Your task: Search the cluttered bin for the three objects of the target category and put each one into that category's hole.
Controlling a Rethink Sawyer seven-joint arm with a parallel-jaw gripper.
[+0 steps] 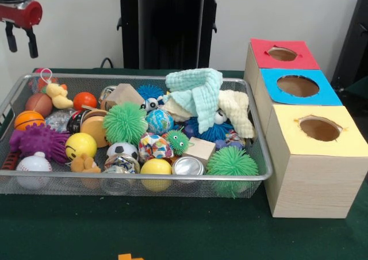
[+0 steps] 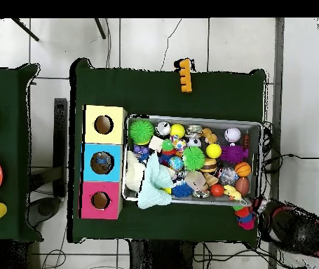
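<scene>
Gripper: parked low, off the bin's corner at about 10 o'clock in the front view; two dark fingers hang apart with nothing between them, so jaws spread and empty.
Bin: wire mesh, packed full; balls, spiky toys, blocks, a can and cloths touching or piled on one another.
Boxes: red, blue, yellow, in a row just beside the bin at its 3 o'clock side, each with one hole on top.
Target category: not stated; which three things count cannot be told from here.
Candidates on top: green spiky ball, smiley ball, cloth draped over the middle-back heap.
Step, as judged: search not yet begun, nothing lifted.
Doing it well: take what lies free on top first; come straight down with jaws wide, centre on the thing, avoid the mesh rim.
Risk: the cloth hides items beneath; neighbours may roll when one is pulled.
</scene>
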